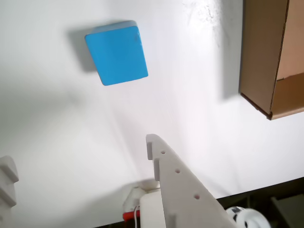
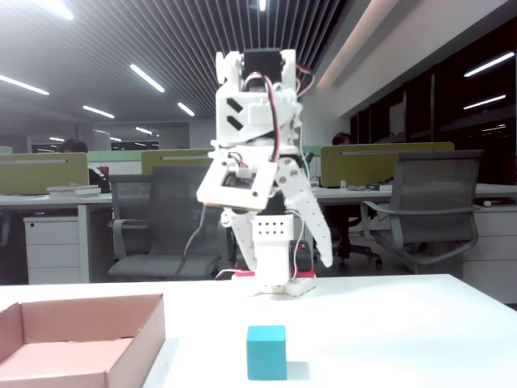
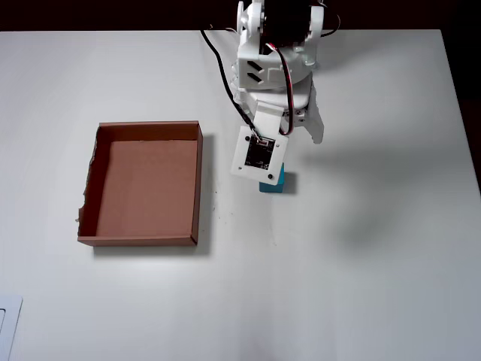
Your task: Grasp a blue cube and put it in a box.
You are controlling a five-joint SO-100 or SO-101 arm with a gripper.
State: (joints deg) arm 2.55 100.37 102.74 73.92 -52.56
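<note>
The blue cube (image 1: 117,53) sits on the white table, in the upper left of the wrist view. It stands alone in the fixed view (image 2: 266,352) and is partly hidden under the wrist camera board in the overhead view (image 3: 273,184). My gripper (image 1: 78,152) is open and empty. It hangs above the table, short of the cube, as the fixed view (image 2: 287,260) shows. The brown cardboard box (image 3: 199,180) is empty and lies left of the cube in the overhead view. It is at the right edge of the wrist view (image 1: 266,57) and at the lower left of the fixed view (image 2: 81,319).
The arm's base (image 2: 275,279) stands at the table's far edge, behind the cube. A flat white object (image 3: 7,323) lies at the table's lower left corner in the overhead view. Office chairs and desks stand beyond the table.
</note>
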